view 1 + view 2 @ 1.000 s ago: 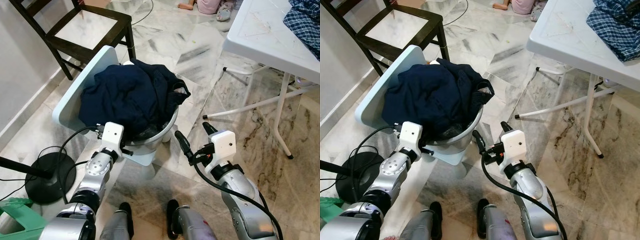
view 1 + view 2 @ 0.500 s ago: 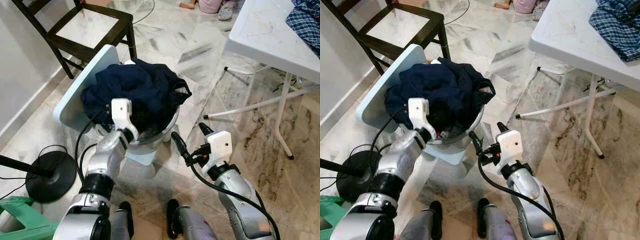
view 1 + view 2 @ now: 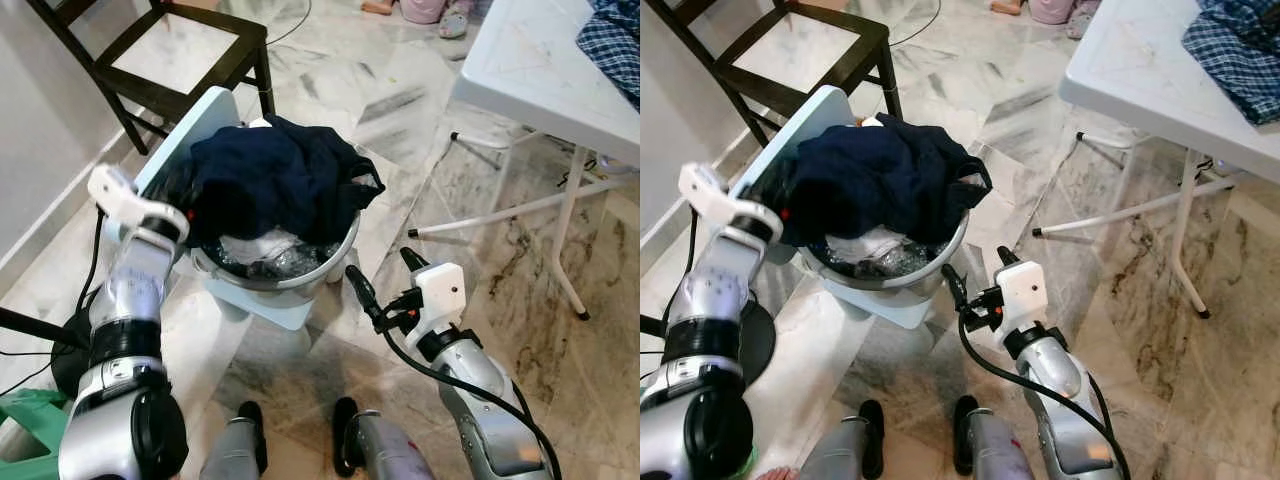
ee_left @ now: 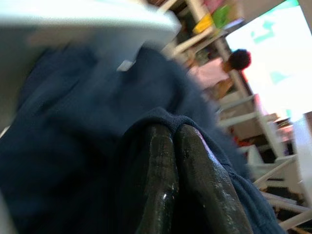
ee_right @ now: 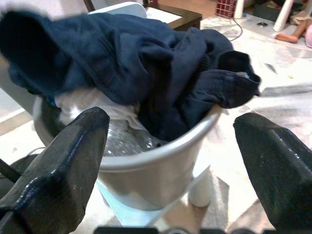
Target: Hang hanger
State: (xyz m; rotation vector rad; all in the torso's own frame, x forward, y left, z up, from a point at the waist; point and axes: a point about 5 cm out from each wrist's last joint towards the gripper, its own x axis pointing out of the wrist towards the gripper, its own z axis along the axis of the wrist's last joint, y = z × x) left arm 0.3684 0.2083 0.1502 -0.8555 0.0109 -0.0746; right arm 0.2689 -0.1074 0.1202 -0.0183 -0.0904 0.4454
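**Where the dark blue cloth spills out of the bucket**

As seen from the head, reaches up with the left arm beside the silver bucket [image 3: 300, 282], into the edge of the dark blue cloth [image 3: 280, 175]. Up close from the left wrist, shows the left gripper [image 4: 171, 130] with its black fingers [image 4: 161, 161] pressed together, pinching a fold of that cloth, and a blurry person [image 4: 234, 63] far behind. Holds the right gripper [image 3: 385, 275] low, just beside the bucket, touching nothing. From the right wrist, shows its fingers [image 5: 58, 161] spread wide apart, plus a white cloth [image 5: 92, 105] and wet shine inside the bucket.

Stands on a marble floor [image 3: 480, 230]. Has a pale blue board [image 3: 200, 120] leaning behind the bucket, a dark wooden chair [image 3: 200, 75] further back, a white table [image 3: 530, 70] with a checked cloth [image 3: 612, 45] on it, and a black round stand [image 3: 70, 350] near the left arm.

Cannot tell where the hanger is.
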